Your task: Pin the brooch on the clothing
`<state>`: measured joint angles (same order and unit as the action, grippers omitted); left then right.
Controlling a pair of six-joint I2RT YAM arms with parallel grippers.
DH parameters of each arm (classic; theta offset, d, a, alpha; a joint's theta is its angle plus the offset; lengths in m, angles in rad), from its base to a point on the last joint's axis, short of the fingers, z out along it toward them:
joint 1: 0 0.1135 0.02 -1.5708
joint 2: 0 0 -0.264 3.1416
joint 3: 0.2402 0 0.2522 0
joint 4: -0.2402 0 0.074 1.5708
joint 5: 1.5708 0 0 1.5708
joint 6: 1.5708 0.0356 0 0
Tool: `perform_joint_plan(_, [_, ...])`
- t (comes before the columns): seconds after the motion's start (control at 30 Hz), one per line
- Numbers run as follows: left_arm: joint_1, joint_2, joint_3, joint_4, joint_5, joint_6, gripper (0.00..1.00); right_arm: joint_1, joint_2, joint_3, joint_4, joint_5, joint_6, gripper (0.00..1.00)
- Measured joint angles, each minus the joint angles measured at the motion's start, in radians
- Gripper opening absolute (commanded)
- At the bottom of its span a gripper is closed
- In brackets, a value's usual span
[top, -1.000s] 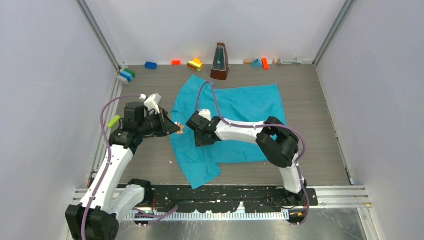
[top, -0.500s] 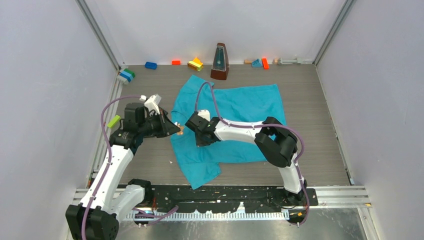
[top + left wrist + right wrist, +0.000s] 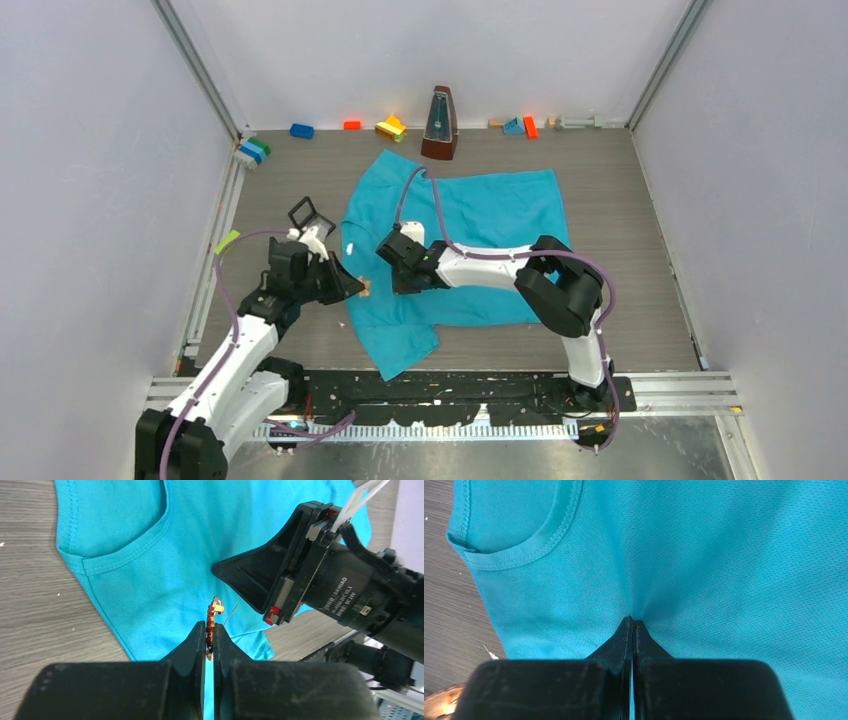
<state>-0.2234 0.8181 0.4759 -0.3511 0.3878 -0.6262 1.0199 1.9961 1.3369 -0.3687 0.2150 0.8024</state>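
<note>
The left gripper [image 3: 210, 639] is clamped on the brooch [image 3: 215, 611] over the T-shirt [image 3: 150, 570], at its left edge. The right gripper [image 3: 632, 625] pinches its fabric nearby.

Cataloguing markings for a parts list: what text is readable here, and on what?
"DAMIAO": on the right arm's black wrist motor.
Smaller print beneath it: too blurred to read.
White neck label on the T-shirt: too small to read.

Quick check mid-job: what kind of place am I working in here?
Most likely a lab robot test cell, not a home: plain panel walls box in a wood-grain tabletop, with a metronome and toy blocks along the back edge.
</note>
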Motion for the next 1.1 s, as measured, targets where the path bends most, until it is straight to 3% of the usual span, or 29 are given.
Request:
perform_joint_plan(0.33, [-0.192, 0.088, -0.047, 0.152, -0.185, 0.005, 0.00, 0.000, -0.047, -0.102, 0.124, -0.014, 0.036, 0.00])
perform_joint_plan(1.1, [-0.349, 0.279, -0.039, 0.224, -0.321, 0.121, 0.00, -0.036, -0.140, -0.319, 0.380, -0.101, 0.169, 0.01])
